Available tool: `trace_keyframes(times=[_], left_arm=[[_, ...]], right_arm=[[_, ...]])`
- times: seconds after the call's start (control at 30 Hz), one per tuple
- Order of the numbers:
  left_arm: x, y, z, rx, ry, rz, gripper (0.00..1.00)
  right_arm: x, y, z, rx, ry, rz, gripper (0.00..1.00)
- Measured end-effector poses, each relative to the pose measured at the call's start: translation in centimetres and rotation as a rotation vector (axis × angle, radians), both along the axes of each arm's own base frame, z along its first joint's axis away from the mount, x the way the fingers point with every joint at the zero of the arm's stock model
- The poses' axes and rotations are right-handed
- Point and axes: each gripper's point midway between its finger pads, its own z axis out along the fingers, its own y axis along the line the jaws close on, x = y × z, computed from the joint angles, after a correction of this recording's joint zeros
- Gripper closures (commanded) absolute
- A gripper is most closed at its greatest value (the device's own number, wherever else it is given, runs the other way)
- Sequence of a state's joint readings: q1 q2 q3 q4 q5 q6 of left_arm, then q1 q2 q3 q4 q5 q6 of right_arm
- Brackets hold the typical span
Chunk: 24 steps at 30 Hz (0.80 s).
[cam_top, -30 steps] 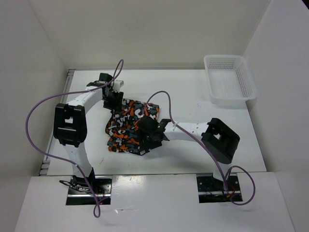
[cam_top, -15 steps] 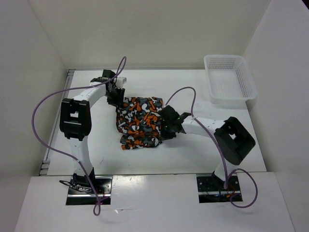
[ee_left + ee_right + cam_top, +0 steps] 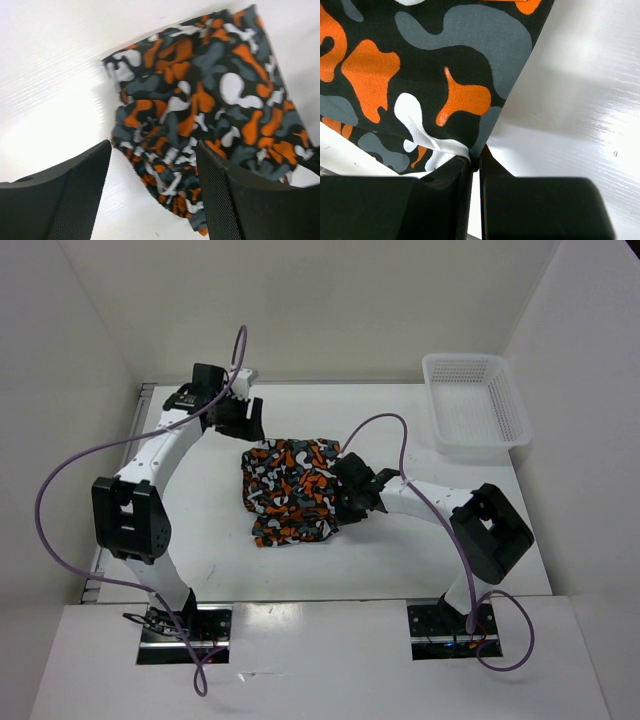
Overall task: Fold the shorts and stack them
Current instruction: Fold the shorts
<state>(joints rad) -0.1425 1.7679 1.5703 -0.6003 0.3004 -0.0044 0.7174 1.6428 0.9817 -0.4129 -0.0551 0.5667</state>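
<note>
Top view: the shorts (image 3: 290, 490) lay as a rumpled, roughly square bundle near the middle of the table (image 3: 200, 520), well apart from the white mesh basket (image 3: 478, 446) at the far right corner. The left gripper (image 3: 243, 420) stood just beyond the bundle's far left corner. Its opening could not be read from above. The right gripper (image 3: 340, 505) was at the bundle's right edge, its fingertips hidden beneath its own housing. Left wrist view: the near end of the shorts was partly hidden behind the right-hand finger (image 3: 240, 200), and the cloth's right corner ran to the frame edge. The two fingers stood wide apart with nothing clamped between them, and the gathered edge of the cloth and bare table showed through the gap. Contact with the fabric could not be determined. Right wrist view: most of the garment was cut off by the frame, and the dark finger bodies filled the bottom. The fingers were pressed together, pinching a thin fold at the shorts' edge, with bare table to the right.
</note>
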Motion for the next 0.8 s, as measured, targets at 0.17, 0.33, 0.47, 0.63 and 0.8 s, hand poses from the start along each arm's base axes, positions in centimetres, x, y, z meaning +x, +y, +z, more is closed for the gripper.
trace_keyframes(times=[0.17,0.33,0.47,0.63,0.8], left_arm=[[-1.8,-2.2,-2.2,0.025,0.065,-0.051,0.32],[-3.6,-1.7,-9.1,0.114,0.255,-0.042,0.43],[-3.7,-1.2,-10.4,0.145,0.282,-0.026,0.53],[-3.5,-1.2,-10.4,0.164,0.270,-0.022,0.86],[-2.8,-0.9,-11.0,0.183,0.267,-0.009,1.00]], right_arm=[[-0.1,0.1,0.0,0.003,0.002,0.007,0.89],[-0.1,0.1,0.0,0.006,0.004,0.012,0.89],[-0.2,0.1,0.0,0.007,0.005,0.012,0.89],[-0.5,0.0,-0.3,0.008,0.016,0.011,1.00],[-1.3,-0.4,-1.1,0.002,0.044,0.009,1.00]])
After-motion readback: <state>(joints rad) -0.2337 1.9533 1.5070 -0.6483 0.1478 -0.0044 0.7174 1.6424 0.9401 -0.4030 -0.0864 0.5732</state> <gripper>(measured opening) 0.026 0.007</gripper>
